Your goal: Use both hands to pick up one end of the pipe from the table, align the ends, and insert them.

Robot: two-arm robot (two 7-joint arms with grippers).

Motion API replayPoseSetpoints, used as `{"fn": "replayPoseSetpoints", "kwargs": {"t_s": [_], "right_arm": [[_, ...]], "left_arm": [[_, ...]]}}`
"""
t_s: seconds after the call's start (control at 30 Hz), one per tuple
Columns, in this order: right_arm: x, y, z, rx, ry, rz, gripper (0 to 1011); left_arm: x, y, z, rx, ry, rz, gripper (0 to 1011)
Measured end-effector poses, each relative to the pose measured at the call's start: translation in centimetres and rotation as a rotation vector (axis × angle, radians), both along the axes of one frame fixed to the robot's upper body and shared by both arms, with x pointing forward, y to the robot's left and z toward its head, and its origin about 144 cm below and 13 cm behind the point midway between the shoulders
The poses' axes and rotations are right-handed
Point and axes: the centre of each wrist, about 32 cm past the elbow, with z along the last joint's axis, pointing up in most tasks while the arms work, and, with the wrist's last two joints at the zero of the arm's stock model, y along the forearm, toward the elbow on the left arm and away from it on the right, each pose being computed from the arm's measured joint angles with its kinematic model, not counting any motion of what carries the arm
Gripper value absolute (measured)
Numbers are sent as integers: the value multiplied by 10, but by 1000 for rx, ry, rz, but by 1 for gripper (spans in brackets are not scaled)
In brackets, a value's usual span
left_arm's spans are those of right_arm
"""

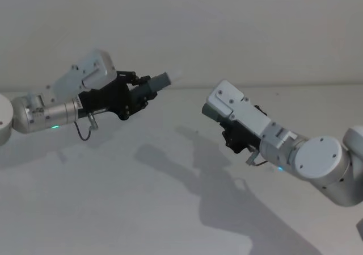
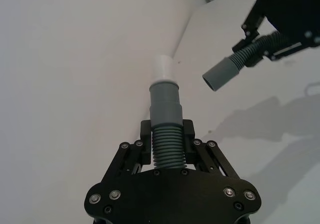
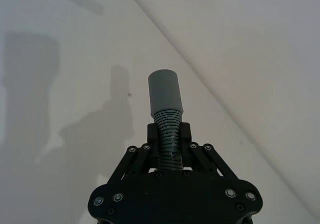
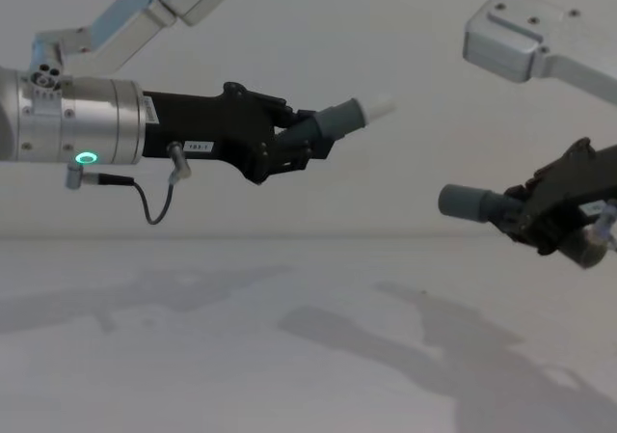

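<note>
Pipe point(image 1: 160, 82) in two pieces, both in the air above the table point(image 1: 113, 221). Left gripper point(image 2: 167, 134) is clamped on the ribs of the plug piece point(image 4: 339, 119), with the white tip point(image 4: 379, 108) projecting toward the right arm. Right gripper point(image 3: 169, 134) is clamped on the ribs of the socket piece point(image 4: 472, 202), its grey mouth point(image 2: 210, 80) facing left. The ends are well apart. In the chest view the socket sits lower than the tip, and the axes are not in line. Judgement: match height and tilt first, then close slowly along one shared axis. Any leftover angle risks the tip catching the rim.
</note>
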Motion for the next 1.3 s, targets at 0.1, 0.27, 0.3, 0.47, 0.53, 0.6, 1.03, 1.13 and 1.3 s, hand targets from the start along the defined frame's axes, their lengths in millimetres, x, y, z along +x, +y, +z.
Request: {"fn": "replayPoseSetpoints", "kwargs": {"t_s": [0.1, 0.27, 0.3, 0.47, 0.53, 0.6, 1.03, 1.13, 1.3], "right_arm": [[2, -4, 4, -31, -7, 10, 223], [7, -12, 12, -87, -32, 36, 223], [7, -13, 13, -95, -37, 39, 223], [11, -22, 19, -136, -65, 66, 223], [12, -25, 22, -150, -77, 80, 223], [12, -26, 24, -158, -85, 87, 223], [10, -28, 39, -223, -155, 166, 223], [8, -27, 41, -236, -165, 174, 223], [4, -28, 46, -267, -180, 183, 223]], "left_arm": [[3, 3, -2, 2, -28, -12, 325], [6, 5, -6, -3, -76, -28, 327], [6, 5, -6, -3, -76, -28, 327], [10, 6, -11, -26, -137, -53, 325], [11, 6, -11, -32, -150, -60, 325], [13, 4, -12, -42, -168, -73, 325], [16, -1, -15, -57, -213, -148, 325], [16, -2, -17, -51, -213, -162, 327], [16, -2, -19, -41, -211, -177, 325]]}}
